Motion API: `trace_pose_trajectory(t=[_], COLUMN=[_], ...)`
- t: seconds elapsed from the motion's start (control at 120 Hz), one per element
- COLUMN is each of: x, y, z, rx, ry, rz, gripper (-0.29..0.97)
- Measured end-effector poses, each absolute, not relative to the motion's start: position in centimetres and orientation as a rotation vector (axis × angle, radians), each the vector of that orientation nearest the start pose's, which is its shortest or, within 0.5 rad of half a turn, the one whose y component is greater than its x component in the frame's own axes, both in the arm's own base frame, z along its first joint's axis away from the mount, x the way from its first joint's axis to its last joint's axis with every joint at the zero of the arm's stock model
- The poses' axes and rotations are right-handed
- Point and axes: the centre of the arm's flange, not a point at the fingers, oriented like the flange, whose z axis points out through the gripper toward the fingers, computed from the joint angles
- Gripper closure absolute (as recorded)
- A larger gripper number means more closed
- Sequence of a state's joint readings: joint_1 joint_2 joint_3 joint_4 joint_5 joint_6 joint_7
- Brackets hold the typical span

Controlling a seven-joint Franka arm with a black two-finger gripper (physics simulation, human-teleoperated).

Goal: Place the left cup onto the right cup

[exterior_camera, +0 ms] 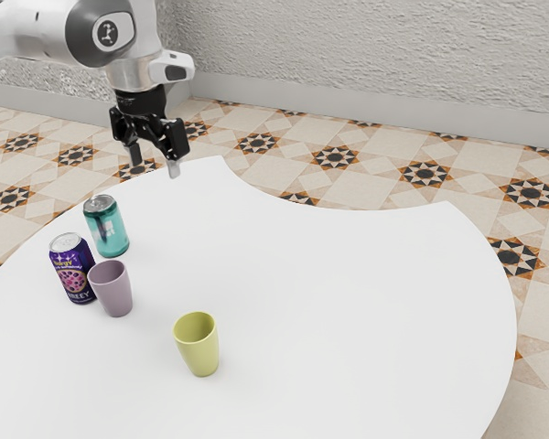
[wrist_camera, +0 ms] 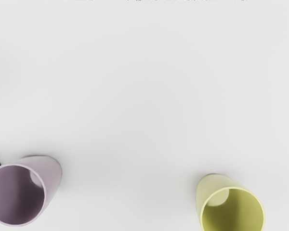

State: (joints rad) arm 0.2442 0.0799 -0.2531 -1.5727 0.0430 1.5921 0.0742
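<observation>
Pincer point(exterior_camera: 154, 157) hung wide, empty. Teal can point(exterior_camera: 106, 225) stood nearest it, then purple can point(exterior_camera: 71, 267) just beside mauve cup point(exterior_camera: 111, 287); green cup point(exterior_camera: 197, 343) farthest.

Matt cups point(exterior_camera: 111, 287), glossy cans point(exterior_camera: 106, 225), smooth table point(exterior_camera: 348, 302)

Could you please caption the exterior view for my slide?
Open gripper hovers apart from the purple cup, yellow-green cup, teal can and purple can on the white table.

Mauve cup point(exterior_camera: 111, 287); lime cup point(exterior_camera: 198, 343); teal can point(exterior_camera: 106, 226); purple can point(exterior_camera: 72, 267), printed label; white table point(exterior_camera: 348, 302); beige floor point(exterior_camera: 421, 169), dark star motifs; black gripper point(exterior_camera: 154, 163).
</observation>
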Motion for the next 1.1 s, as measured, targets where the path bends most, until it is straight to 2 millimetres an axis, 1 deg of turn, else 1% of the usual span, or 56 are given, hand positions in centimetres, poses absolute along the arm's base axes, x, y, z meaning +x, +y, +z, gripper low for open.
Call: trace_pose_trajectory(t=[0.217, 0.4, 0.533, 0.658, 0.908, 1.1], x=[57.8, 57.8, 58.0, 58.4, 58.8, 58.7], y=[0.8, 1.8, 2.1, 2.6, 4.8, 6.0], z=[57.9, 56.6, 55.4, 53.4, 48.9, 46.4], rx=[-3.117, -3.12, -3.124, -3.131, -3.164, -3.183], ry=[0.135, 0.114, 0.11, 0.105, 0.064, 0.032], rz=[0.097, 0.123, 0.138, 0.171, 0.21, 0.21], gripper=[0.0, 0.0, 0.0, 0.0, 0.0, 0.0])
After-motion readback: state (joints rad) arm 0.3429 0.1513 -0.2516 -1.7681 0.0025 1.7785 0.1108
